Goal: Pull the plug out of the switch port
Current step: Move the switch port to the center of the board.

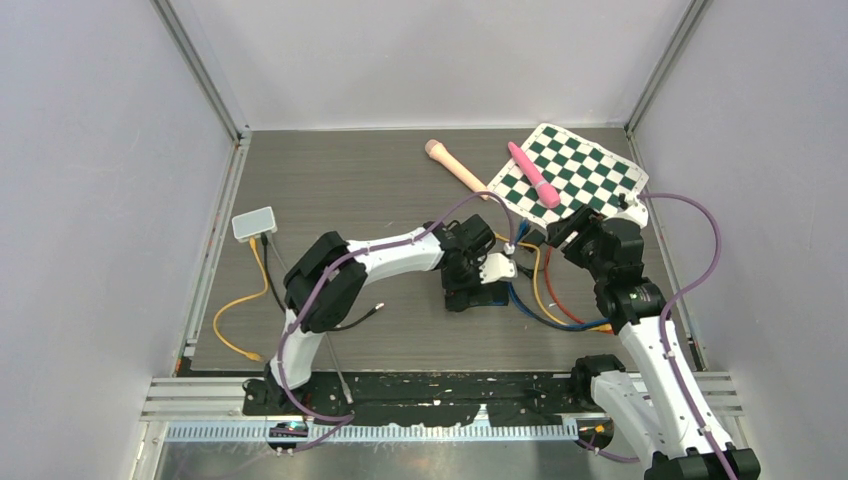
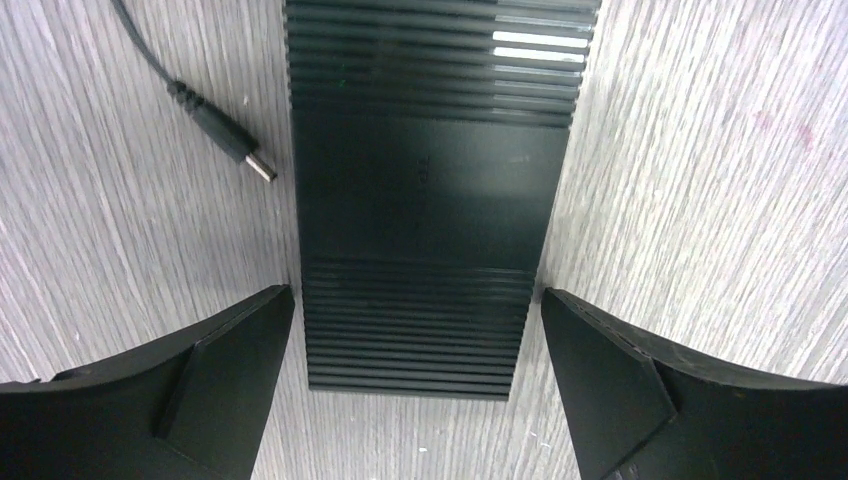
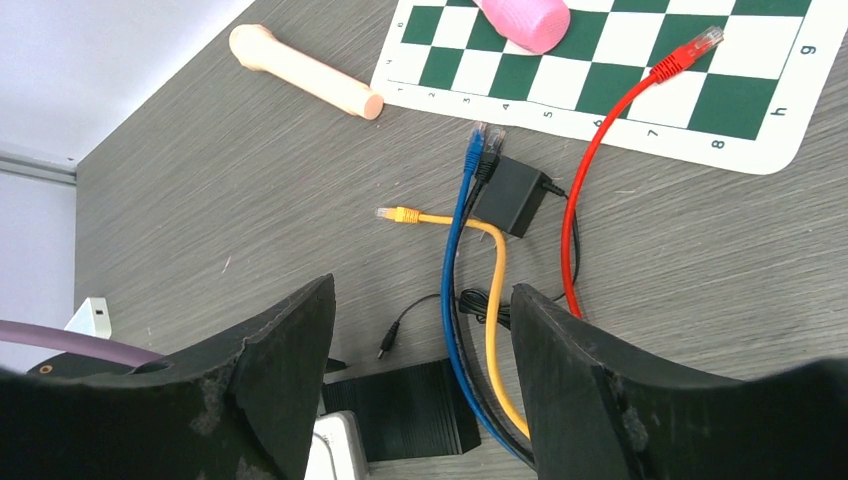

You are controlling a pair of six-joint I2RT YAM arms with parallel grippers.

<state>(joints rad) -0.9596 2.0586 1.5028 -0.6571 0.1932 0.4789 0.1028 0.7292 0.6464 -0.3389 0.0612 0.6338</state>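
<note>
The black ribbed switch (image 1: 470, 293) lies mid-table. In the left wrist view the switch (image 2: 430, 200) sits between my left gripper's (image 2: 416, 297) open fingers, which stand close to its two sides. My left gripper (image 1: 468, 270) hangs right over it. My right gripper (image 3: 422, 290) is open and empty, beyond the switch's end (image 3: 415, 405). Blue (image 3: 455, 270), yellow (image 3: 495, 300) and black cables run toward that end. They run past the switch and are not plugged into it. The right gripper (image 1: 553, 233) hovers to the right of the switch.
A loose barrel plug (image 2: 232, 140) lies beside the switch. A black power adapter (image 3: 510, 195), a red cable (image 3: 600, 140) and loose yellow (image 3: 398, 213) and blue (image 3: 477, 133) plug ends lie near the chessboard (image 1: 585, 175). Pink (image 1: 533, 172) and beige (image 1: 455, 165) sticks lie behind. A white box (image 1: 253, 222) sits at the left.
</note>
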